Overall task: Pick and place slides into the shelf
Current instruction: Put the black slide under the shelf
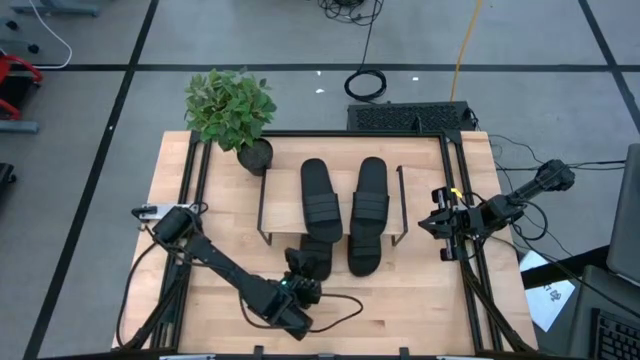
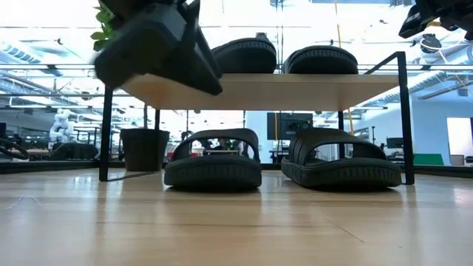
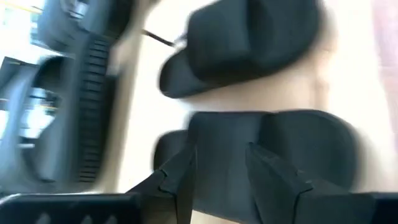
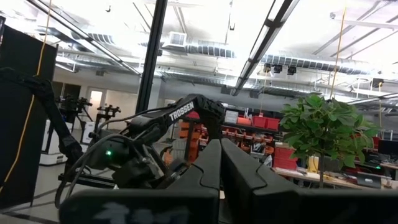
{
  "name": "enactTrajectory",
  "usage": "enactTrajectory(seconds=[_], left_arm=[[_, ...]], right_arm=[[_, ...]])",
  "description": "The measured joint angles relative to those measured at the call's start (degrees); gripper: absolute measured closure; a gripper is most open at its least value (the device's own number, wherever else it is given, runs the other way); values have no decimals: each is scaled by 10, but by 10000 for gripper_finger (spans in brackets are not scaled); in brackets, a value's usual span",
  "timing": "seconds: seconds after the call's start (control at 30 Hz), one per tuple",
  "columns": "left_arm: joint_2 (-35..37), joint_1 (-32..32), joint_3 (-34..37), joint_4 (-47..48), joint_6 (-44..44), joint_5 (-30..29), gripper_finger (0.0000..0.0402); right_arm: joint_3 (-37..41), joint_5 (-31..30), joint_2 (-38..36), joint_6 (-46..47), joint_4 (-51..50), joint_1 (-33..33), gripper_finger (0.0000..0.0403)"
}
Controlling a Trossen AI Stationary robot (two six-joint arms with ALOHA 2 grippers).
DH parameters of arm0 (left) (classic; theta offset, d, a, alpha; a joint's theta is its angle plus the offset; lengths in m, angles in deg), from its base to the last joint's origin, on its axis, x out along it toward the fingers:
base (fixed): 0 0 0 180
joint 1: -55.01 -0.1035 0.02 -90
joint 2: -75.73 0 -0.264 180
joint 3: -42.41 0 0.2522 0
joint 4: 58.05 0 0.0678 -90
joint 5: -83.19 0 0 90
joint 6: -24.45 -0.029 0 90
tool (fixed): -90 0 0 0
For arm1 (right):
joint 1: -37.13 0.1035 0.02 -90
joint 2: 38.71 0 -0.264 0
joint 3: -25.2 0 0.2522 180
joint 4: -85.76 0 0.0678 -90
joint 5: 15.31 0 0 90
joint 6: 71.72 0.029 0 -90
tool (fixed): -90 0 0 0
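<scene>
Two slides (image 1: 322,199) lie side by side on the shelf (image 1: 275,208); two more (image 2: 213,162) sit beneath it on the counter (image 1: 400,290). The left end effector (image 1: 301,268) hovers just before the lower-left slide, a plant (image 1: 231,108) far behind it.

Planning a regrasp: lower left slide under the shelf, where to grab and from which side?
Probably take the lower left slide by its strap, one finger under the arch, coming in low from the table's front. The shelf board covers most of it from above, and the arch opens frontward. Left gripper hovers open at its protruding end; right gripper waits shut at the right edge.
</scene>
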Motion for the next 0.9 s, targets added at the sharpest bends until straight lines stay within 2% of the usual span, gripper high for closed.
enactTrajectory(seconds=[0.1, 0.23, 0.33, 0.43, 0.57, 0.9], left_arm=[[0, 4, 0, -9, 12, 82, 279], [0, 4, 0, -51, 8, 270, 316], [0, 4, 0, -78, -34, 353, 343], [0, 5, 0, -98, -50, 363, 366], [-1, -7, 0, -103, -60, 345, 395], [-6, -34, 14, -96, -45, 350, 401]], right_arm=[[0, 0, 0, 0, 0, 0, 403], [0, 0, 0, 0, 0, 0, 403], [0, 0, 0, 0, 0, 0, 403], [0, 0, 0, 2, 1, 0, 403], [0, 0, 0, 9, 3, 0, 403], [0, 1, 0, 8, 3, 0, 403]])
